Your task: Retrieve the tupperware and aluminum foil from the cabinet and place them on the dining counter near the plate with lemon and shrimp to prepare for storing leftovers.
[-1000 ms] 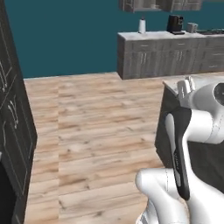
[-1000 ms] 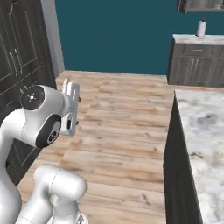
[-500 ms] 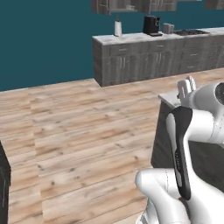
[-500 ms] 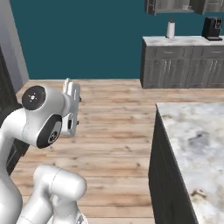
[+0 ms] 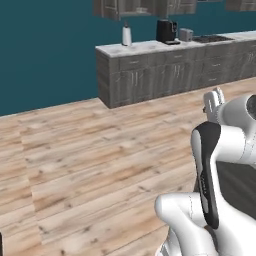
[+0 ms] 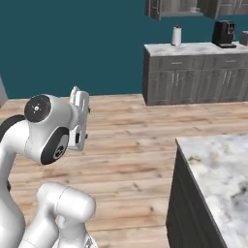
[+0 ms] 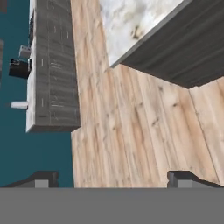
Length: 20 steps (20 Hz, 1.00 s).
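My gripper (image 7: 116,179) is open, with nothing between its two dark fingertips (image 7: 43,178); below it lies bare wood floor. The white hand is raised beside the arm in the left base view (image 5: 214,101) and in the right base view (image 6: 80,105). A corner of the marble dining counter (image 6: 220,167) shows at the lower right of the right base view and at the top of the hand view (image 7: 135,19); it is bare where I see it. The tupperware, the aluminum foil and the plate with lemon and shrimp are out of view.
Across the wood floor (image 5: 90,160), a grey drawer unit with a smaller marble top (image 5: 165,75) stands against the teal wall. It carries a paper-towel roll (image 5: 126,36) and a black coffee machine (image 5: 166,31). Grey wall cabinets (image 6: 162,7) hang above it.
The whole picture has shifted, so the base has turned: the far drawer unit slid left and nearer, and the tall dark cabinets at the left left the frame. The arm's pose is unchanged.
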### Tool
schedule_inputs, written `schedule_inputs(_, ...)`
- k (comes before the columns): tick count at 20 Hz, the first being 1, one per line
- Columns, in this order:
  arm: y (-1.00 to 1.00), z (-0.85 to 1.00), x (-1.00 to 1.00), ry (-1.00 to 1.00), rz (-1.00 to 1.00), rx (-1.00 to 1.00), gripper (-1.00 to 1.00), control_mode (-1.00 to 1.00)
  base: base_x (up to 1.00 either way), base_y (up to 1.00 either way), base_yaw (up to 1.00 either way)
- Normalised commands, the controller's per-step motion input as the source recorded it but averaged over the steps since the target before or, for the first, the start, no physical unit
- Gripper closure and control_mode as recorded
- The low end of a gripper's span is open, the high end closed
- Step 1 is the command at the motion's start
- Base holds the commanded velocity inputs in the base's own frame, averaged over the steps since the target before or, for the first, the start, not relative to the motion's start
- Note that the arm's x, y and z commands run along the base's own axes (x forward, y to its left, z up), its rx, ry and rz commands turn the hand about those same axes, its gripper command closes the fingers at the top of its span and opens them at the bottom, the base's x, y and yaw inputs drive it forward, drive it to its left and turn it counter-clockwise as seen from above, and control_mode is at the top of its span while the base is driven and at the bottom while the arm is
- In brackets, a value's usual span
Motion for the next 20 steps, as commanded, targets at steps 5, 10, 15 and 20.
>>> schedule_inputs(5, 0.00, 0.00, 0.00, 0.00, 0.00, 0.00, -1.00, 1.00, 1.00, 0.43, -0.23)
schedule_inputs(10, 0.00, 0.00, 0.00, 0.00, 0.00, 0.00, -1.00, 1.00, 1.00, 0.28, -0.27)
schedule_inputs(15, 0.00, 0.00, 0.00, 0.00, 0.00, 0.00, -1.00, 1.00, 1.00, 0.11, -0.35)
schedule_inputs(20, 0.00, 0.00, 0.00, 0.00, 0.00, 0.00, -1.00, 1.00, 1.00, 0.01, -0.40)
